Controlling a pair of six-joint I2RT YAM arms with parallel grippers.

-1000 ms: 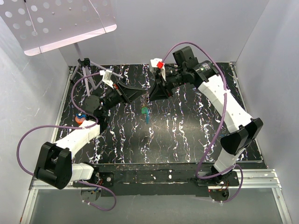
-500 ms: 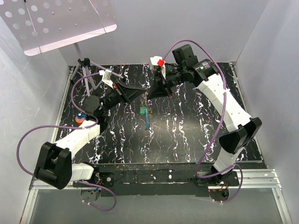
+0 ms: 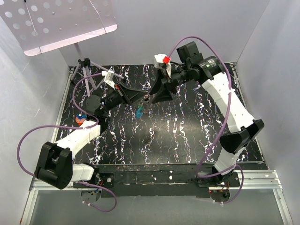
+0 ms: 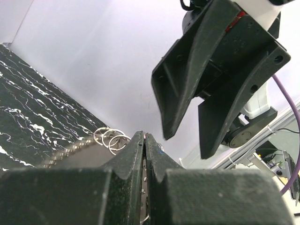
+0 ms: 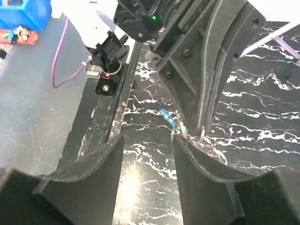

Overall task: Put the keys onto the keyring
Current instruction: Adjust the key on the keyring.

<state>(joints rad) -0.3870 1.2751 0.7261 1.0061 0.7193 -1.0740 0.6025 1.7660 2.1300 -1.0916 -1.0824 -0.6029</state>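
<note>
The keys (image 3: 139,111) dangle above the worktop (image 3: 187,136), at seven o'clock from your left end effector (image 3: 146,97), which is pressed together on the keyring (image 4: 110,138). At three o'clock your right end effector (image 3: 153,97) stands spread. Hold the ring steady and close in slowly.

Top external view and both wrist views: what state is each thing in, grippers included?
left gripper: shut, pinching the keyring at its tips.
right gripper: open, holding nothing, its tips close to the left gripper's.
keyring: held, its wire coils showing beside the closed fingers.
keys: blue and green heads hanging below the left gripper; they are threaded on the keyring.
</note>
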